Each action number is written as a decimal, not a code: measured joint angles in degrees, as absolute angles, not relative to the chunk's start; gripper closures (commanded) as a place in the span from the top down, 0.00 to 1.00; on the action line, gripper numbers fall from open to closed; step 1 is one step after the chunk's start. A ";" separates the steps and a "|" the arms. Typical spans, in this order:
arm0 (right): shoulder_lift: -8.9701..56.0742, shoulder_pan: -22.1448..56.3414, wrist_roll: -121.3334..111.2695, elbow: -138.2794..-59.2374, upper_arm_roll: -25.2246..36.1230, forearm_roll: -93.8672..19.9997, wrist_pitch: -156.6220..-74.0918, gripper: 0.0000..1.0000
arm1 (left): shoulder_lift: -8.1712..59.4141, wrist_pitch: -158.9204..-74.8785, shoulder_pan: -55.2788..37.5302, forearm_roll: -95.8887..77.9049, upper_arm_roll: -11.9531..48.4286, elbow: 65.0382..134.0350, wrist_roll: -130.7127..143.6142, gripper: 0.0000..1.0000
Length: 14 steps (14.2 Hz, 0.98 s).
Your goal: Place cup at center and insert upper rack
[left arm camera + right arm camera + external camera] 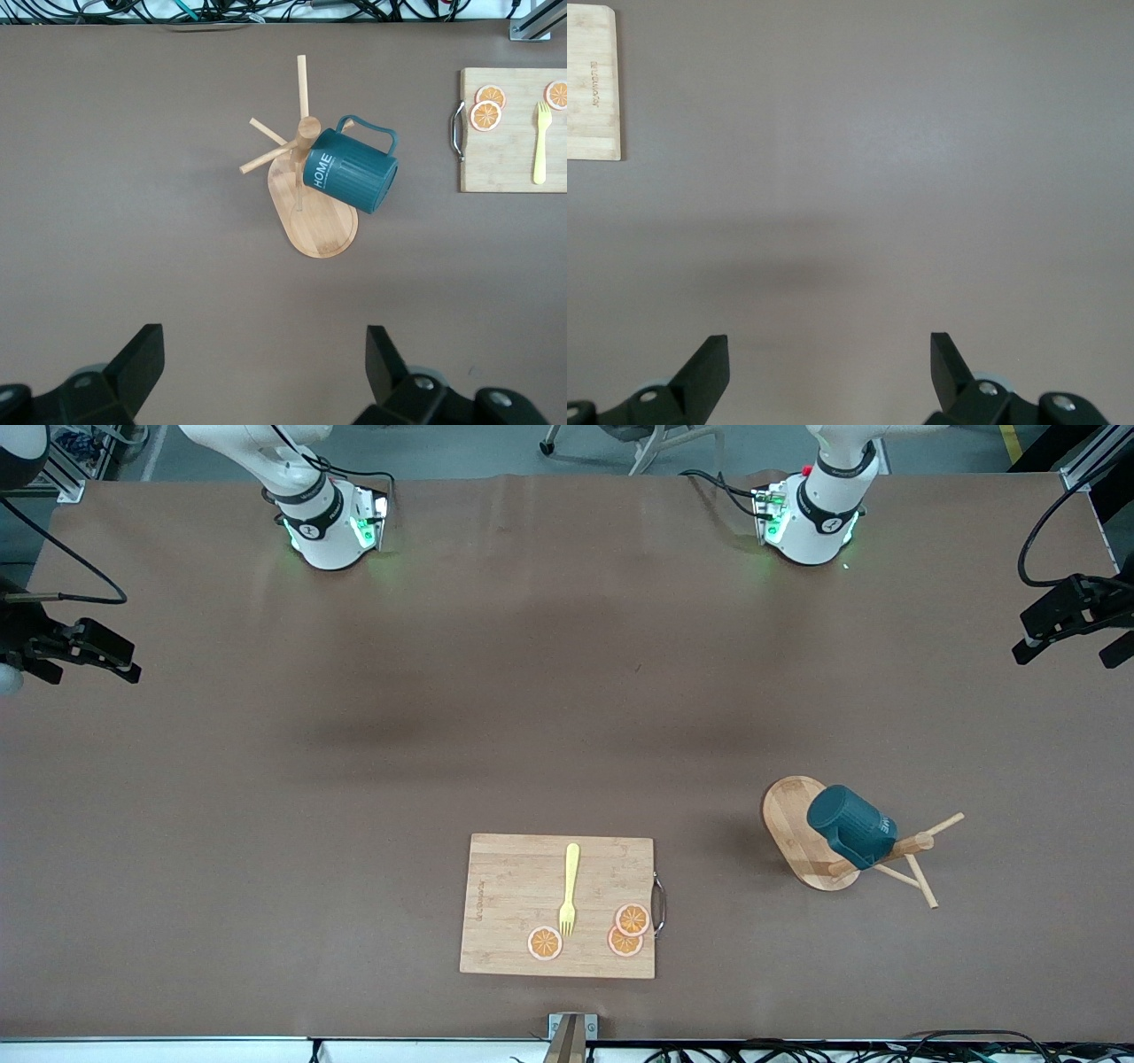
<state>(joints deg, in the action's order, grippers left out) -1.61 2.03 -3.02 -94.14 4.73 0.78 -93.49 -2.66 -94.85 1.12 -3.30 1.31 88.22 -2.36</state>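
The dark teal cup [850,825] [350,170] hangs tilted on a peg of the upper rack [791,831], a light wooden stand with an oval base [324,228], round post and thin pegs. The rack stands toward the left arm's end of the table. My left gripper [264,341] is open, high over bare tabletop, well apart from rack and cup. High over bare tabletop too, my right gripper [829,345] is open with nothing between its fingers. Both hands show in the front view, besides the arm bases.
A rectangular bamboo cutting board [514,908] [505,150] [592,80] lies near the front edge, carrying a yellow fork [570,890] and three orange slices [633,919]. My black grippers [1072,615] [84,648] stick in over both ends of the table.
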 measured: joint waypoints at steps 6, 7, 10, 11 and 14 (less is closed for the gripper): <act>-1.61 2.03 -3.02 -94.14 4.75 0.78 -93.49 1.00 | -2.20 -94.47 0.99 -3.29 1.46 88.22 -2.39 1.00; -1.61 2.03 -3.02 -94.14 4.75 0.78 -93.49 1.00 | -2.20 -94.47 0.99 -3.29 1.46 88.21 -2.39 1.00; -1.61 2.03 -3.02 -94.14 4.75 0.78 -93.49 1.00 | -2.20 -94.24 0.99 -3.29 1.46 88.21 -2.39 1.00; -1.61 2.03 -3.02 -94.14 4.75 0.78 -93.49 1.00 | -2.20 -94.03 0.99 -3.29 1.46 88.21 -2.39 1.00; -1.61 2.03 -3.02 -94.14 4.75 0.78 -93.49 1.00 | -2.20 -93.75 0.99 -3.29 1.46 88.21 -2.39 1.00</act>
